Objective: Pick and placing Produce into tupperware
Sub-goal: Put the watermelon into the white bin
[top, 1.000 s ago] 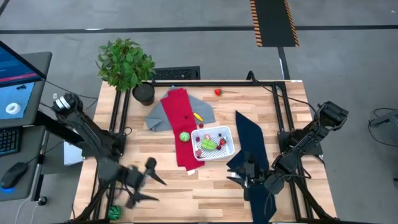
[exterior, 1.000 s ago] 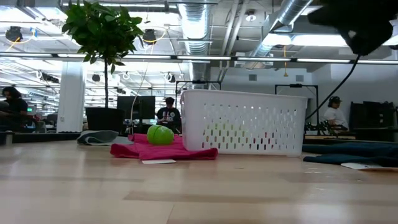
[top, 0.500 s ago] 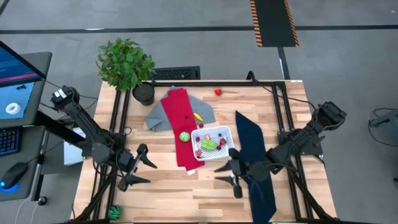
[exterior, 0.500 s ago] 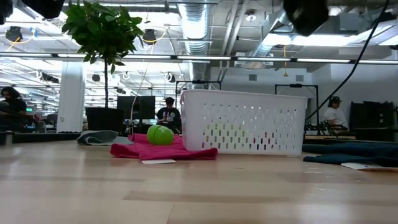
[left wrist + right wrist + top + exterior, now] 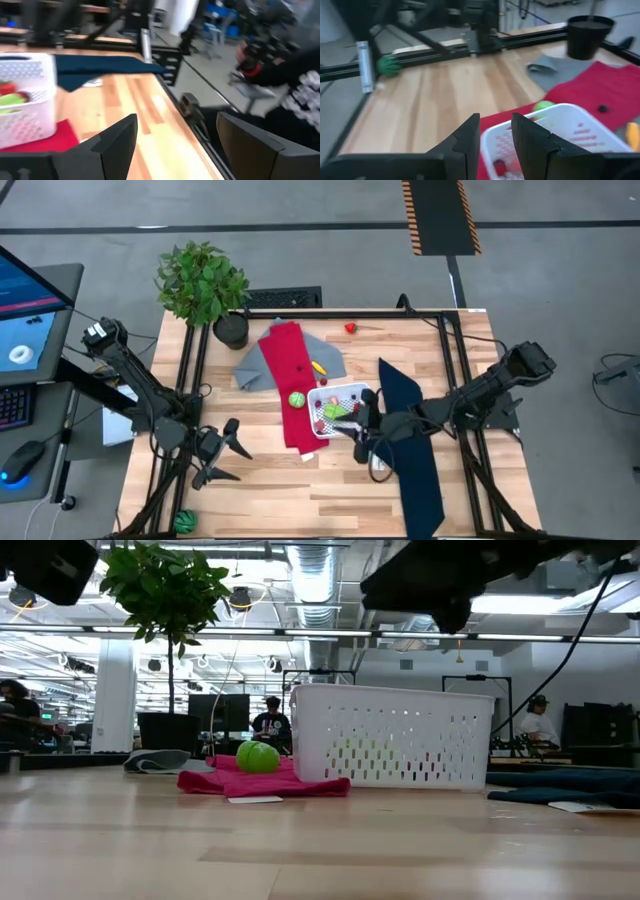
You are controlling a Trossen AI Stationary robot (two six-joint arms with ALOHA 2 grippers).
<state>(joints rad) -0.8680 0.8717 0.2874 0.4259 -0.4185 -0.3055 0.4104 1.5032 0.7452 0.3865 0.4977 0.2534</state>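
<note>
The white tub (image 5: 343,408) stands on the table with one end on the red cloth (image 5: 290,380); green and red toy pieces (image 5: 335,412) lie inside it. A green ball (image 5: 297,400) rests on the red cloth beside the tub, also seen in the low view (image 5: 258,757). A yellow piece (image 5: 318,367) lies on the grey cloth and a red piece (image 5: 350,328) sits near the far edge. My right gripper (image 5: 358,438) hovers open at the tub's right side, its fingers pointing over the rim (image 5: 555,130). My left gripper (image 5: 240,462) hangs open over bare table toward the near left.
A potted plant (image 5: 205,285) stands at the far left corner. A grey cloth (image 5: 260,365) lies under the red one and a long navy cloth (image 5: 410,445) runs to the near edge under my right arm. A green thing (image 5: 183,523) sits off the near left corner.
My right gripper has travelled from the near edge over the navy cloth toward the tub, going left and away from the near edge, and stays open. My left gripper has shifted a little away from the near edge. The tub and produce have kept still.
</note>
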